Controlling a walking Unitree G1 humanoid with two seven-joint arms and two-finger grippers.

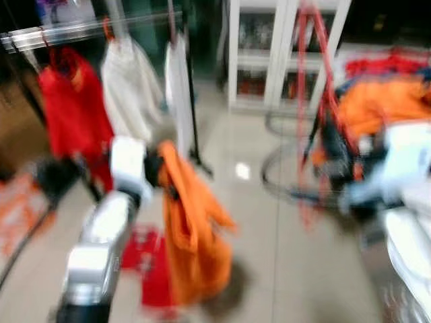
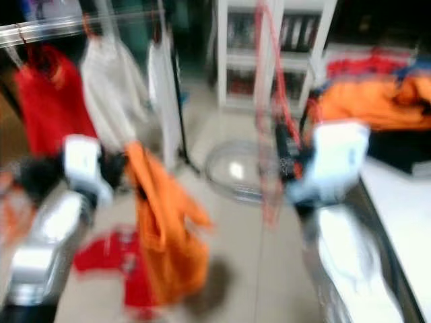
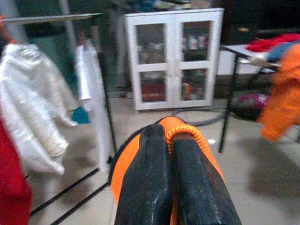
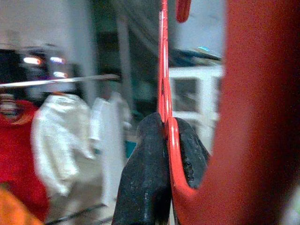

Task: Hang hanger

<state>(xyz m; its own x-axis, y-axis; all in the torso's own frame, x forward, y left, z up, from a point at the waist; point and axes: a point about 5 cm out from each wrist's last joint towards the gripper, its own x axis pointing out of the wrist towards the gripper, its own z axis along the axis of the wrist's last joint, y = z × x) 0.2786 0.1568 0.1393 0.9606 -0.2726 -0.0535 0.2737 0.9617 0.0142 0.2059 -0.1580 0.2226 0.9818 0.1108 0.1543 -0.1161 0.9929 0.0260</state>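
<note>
Hanger [image 4: 165,89], red, was pinched in my right gripper [image 4: 164,154]; my left gripper [image 3: 171,154] was clenched on the orange garment [image 1: 192,229] near the clothes rail [image 1: 81,30].

Red garment [image 1: 145,266] on tiled floor [image 1: 269,269]

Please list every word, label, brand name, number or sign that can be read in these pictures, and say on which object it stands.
No text can be read in any view.
Items behind the glass doors of the white cabinet: too small and blurred to read.
The orange garment in the left gripper and the red hanger in the right gripper show no lettering.
</note>
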